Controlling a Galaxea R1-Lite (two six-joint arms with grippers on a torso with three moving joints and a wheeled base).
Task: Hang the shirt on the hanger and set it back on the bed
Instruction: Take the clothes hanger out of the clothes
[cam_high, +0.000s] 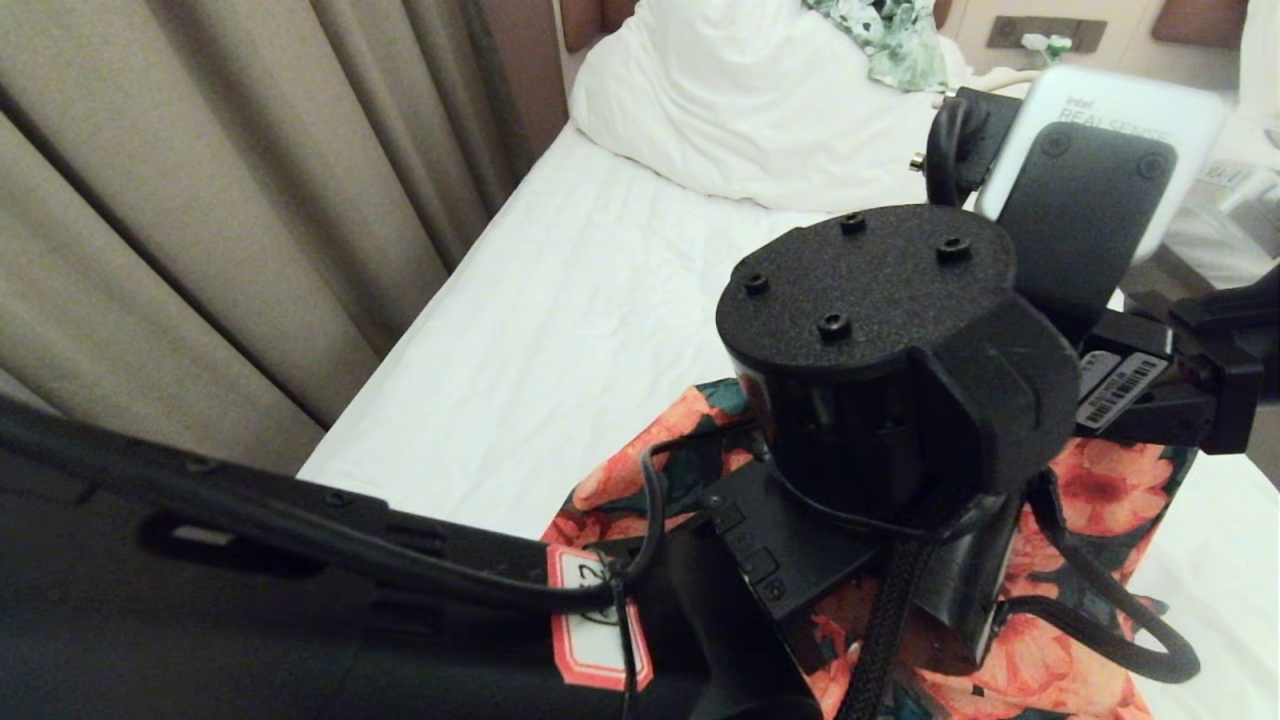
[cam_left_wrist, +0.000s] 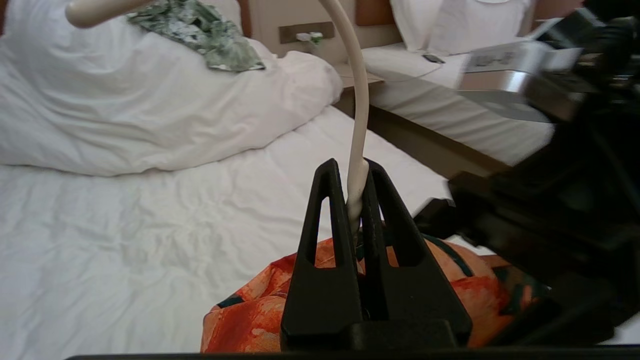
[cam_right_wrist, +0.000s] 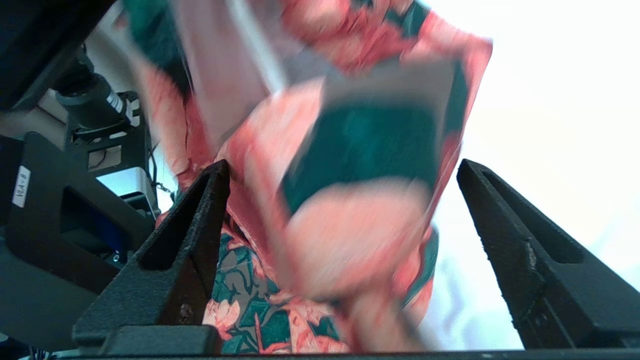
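Nearest, in the right wrist view: right hand (cam_right_wrist: 345, 200) spread wide, nothing gripped, a fold of the flowered shirt (cam_right_wrist: 350, 165) hanging loose between the two fingers (cam_right_wrist: 200, 235) without being pinched. Just beyond, seen from the left wrist: left hand (cam_left_wrist: 352, 172) clamped tight on the neck of the cream hanger (cam_left_wrist: 361, 100), hook curving up and away, shirt cloth bunched directly beneath the fingertips. From the head view, both wrists crowded together over the shirt (cam_high: 1110, 490), which draped down toward the white sheet of the bed (cam_high: 560, 330); whether it touched the sheet, not visible. Farther back, the bunched duvet (cam_high: 740, 110) with a green leaf-print garment (cam_high: 890, 35) on top, and a second bed (cam_left_wrist: 450, 112) across the gap. Judged step: shirt apparently on the hanger, right hand let go of the cloth. Next likely called for: pulling the right hand clear of the fabric without snagging it, then lowering the hanger onto open sheet and releasing.
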